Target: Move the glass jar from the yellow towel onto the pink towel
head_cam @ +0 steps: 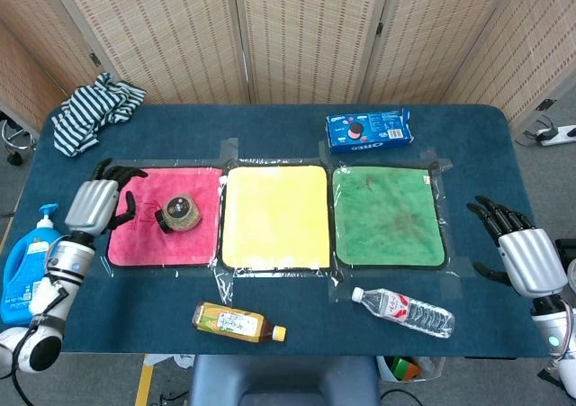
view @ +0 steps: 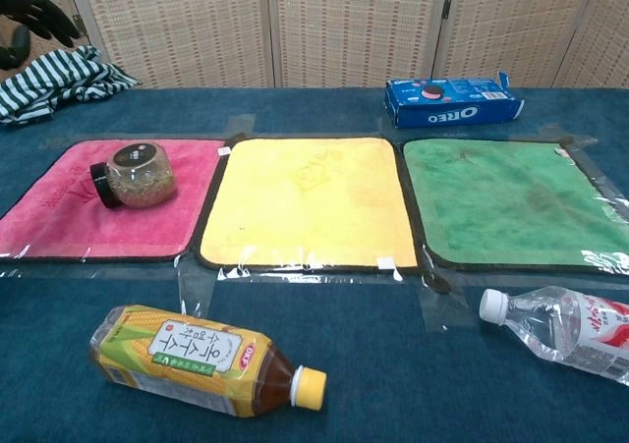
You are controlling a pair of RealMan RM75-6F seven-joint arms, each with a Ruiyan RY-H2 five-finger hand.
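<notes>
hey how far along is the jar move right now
Looks done: the glass jar lies on its side on the pink towel, and the yellow towel is bare. The left hand is off it, fingers spread; the right hand holds nothing. Nothing appears left.
</notes>
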